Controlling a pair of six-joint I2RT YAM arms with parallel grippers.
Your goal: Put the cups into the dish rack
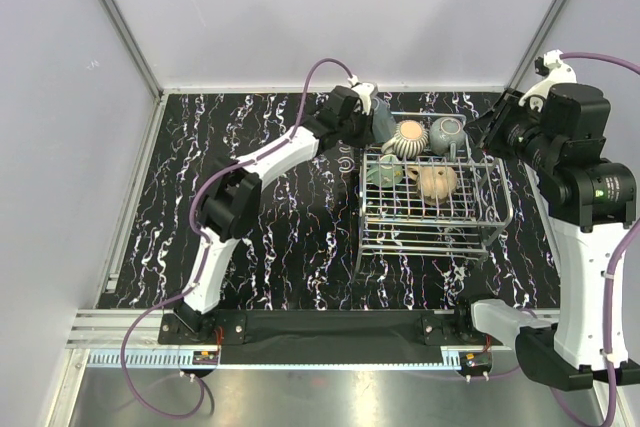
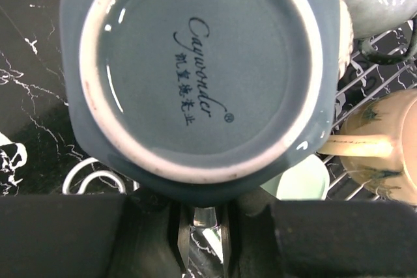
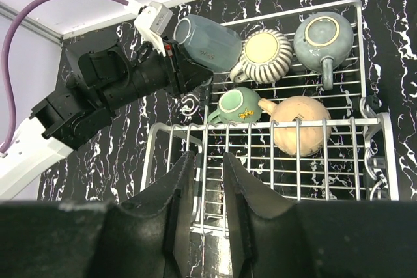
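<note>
left jaws: nearly closed, clamped on the dark teal cup (image 3: 207, 42); which part of the cup they pinch can't be told.
dark teal cup: off the worktop (image 1: 270, 247), tipped on its side, and its stamped underside fills the left wrist view.
cup position: at the far-left corner of the dish rack (image 3: 260, 161), level with the top rim and just beside the cream striped cup (image 3: 264, 53). Contact with that cup or with the wire can't be told.
right jaws: narrow gap between the fingers (image 3: 179, 187), nothing in it; rack wire shows through the gap.
right jaws position: above the rack's right side, well apart from every cup.
dish rack: sits on the black marbled worktop, right of centre and between the two arms.
far row in rack: cream striped cup, with the grey-green cup (image 3: 324, 36) to its right. Both look bottom-up, and the grey-green handle points to the near side.
next row in rack: teal-green cup (image 3: 238, 106), with the tan cup (image 3: 301, 125) just to its right. The tan handle points toward the teal-green cup.
count: four cups inside the rack, the fifth in the left jaws.
left arm (image 1: 260, 162): stretched across the worktop to the rack's far-left corner.
</note>
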